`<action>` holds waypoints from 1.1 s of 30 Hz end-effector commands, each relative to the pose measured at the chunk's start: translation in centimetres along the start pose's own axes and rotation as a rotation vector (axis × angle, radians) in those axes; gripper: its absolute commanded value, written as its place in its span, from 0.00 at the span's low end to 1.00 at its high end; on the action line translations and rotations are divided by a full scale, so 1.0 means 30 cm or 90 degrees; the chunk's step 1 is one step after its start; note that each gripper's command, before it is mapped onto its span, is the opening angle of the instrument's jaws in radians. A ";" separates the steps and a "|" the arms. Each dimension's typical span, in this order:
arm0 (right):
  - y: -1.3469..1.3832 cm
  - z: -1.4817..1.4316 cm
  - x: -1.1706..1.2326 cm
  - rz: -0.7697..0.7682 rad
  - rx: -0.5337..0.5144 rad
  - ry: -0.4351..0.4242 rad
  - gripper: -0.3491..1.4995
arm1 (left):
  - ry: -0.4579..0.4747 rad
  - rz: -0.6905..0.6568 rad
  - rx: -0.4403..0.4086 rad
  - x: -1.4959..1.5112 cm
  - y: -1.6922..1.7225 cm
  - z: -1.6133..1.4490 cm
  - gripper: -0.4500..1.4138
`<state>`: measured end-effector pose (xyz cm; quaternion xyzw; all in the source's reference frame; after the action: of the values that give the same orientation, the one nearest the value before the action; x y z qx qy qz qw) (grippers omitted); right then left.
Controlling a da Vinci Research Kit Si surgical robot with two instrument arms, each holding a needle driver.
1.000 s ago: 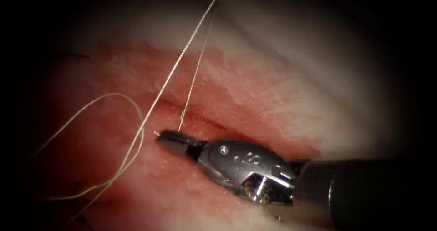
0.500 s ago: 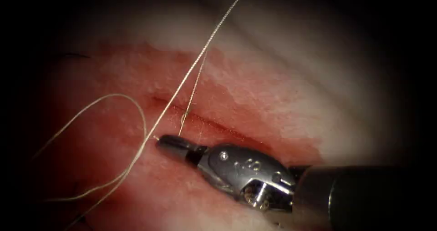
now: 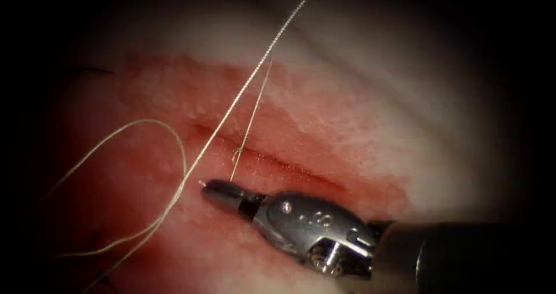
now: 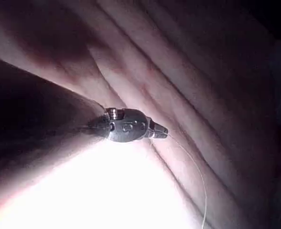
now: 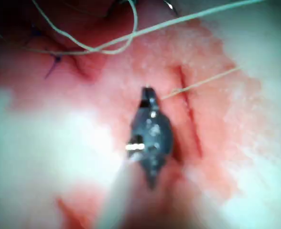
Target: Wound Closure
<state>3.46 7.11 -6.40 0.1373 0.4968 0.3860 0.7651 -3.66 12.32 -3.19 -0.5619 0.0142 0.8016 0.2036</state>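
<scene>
Your right end effector (image 3: pixel 223 191) lies just below the cut (image 3: pixel 260 155), clenched on a thread (image 3: pixel 246 135) rising toward 12 o'clock. Left end effector (image 4: pixel 159 131) grips thread too. The cut's long axis runs 10 to 4 o'clock. Needle: cannot tell.

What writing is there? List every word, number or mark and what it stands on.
No text can be read.
Right tool, wrist housing: stamped marks, too blurred to read. Its jaws are shut on the thread.
Left tool, wrist housing: small marks, too blurred to read. Its jaws are shut on thread too.
</scene>
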 end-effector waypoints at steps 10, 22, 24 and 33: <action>0.0004 0.0024 0.0069 0.009 -0.021 0.055 0.63 | 0.010 -0.021 -0.031 0.000 0.003 -0.006 0.05; 0.0030 -0.0135 0.0176 0.008 -0.018 0.058 0.81 | 0.073 -0.060 -0.053 0.019 0.007 -0.027 0.05; 0.0044 -0.0153 0.0184 0.013 -0.016 0.061 0.81 | 0.079 -0.058 -0.051 0.021 0.008 -0.028 0.05; 0.0194 -0.0149 0.0229 0.070 -0.057 0.087 0.86 | 0.113 -0.076 -0.055 0.029 0.016 -0.035 0.05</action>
<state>2.87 7.92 -6.80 0.1038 0.5210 0.4583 0.7126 -3.07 11.83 -4.56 -0.6395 -0.0377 0.7341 0.2250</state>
